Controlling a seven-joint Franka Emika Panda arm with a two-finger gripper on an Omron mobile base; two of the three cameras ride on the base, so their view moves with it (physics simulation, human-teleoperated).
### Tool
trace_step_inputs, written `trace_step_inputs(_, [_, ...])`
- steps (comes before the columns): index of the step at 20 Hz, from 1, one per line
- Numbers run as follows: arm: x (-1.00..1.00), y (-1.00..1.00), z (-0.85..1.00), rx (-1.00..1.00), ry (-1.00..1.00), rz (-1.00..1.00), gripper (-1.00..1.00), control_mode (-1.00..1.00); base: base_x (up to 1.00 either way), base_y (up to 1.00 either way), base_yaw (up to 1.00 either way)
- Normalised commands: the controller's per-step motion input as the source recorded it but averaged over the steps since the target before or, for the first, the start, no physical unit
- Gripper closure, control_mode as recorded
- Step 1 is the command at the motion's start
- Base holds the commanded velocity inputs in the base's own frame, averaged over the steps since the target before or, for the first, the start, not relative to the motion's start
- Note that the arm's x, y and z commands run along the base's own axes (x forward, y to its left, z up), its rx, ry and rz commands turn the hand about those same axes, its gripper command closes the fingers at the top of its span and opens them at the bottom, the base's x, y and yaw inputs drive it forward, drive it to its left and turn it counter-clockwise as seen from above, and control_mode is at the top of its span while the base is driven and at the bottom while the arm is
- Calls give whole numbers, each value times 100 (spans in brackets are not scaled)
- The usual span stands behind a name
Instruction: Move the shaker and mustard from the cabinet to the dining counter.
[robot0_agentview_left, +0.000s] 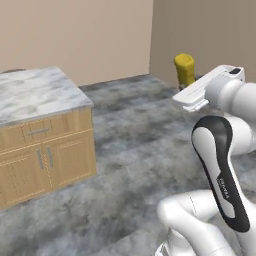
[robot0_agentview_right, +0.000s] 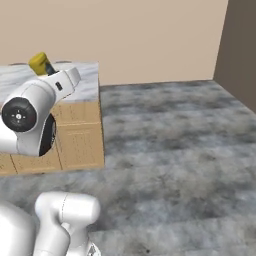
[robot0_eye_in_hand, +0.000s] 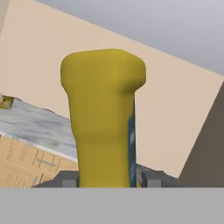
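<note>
A white robot arm holds the mustard (robot0_eye_in_hand: 103, 118), a yellow squeeze bottle, up in the air above a grey stone floor (robot0_agentview_left: 140, 150). In the hand view the bottle rises between the two dark fingertips (robot0_eye_in_hand: 151, 178) of the gripper (robot0_eye_in_hand: 107, 180), one on each side of it, the jaws partly closed against its body. To the left stands the dining counter (robot0_agentview_left: 35, 92), a marble top on a wooden base, well apart from the bottle. A beige wall (robot0_agentview_right: 150, 35) lies beyond.
</note>
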Motion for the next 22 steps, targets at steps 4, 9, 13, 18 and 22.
trace_step_inputs(4, [0,0,0,0,0,0,100,100,93,37,-2])
trace_step_inputs(9, [0,0,0,0,0,0,100,100,61,52,0])
trace_step_inputs(13, [0,0,0,0,0,0,100,100,30,61,7])
trace_step_inputs(18, [0,0,0,0,0,0,100,100,32,54,13])
trace_step_inputs(22, [0,0,0,0,0,0,100,100,28,58,18])
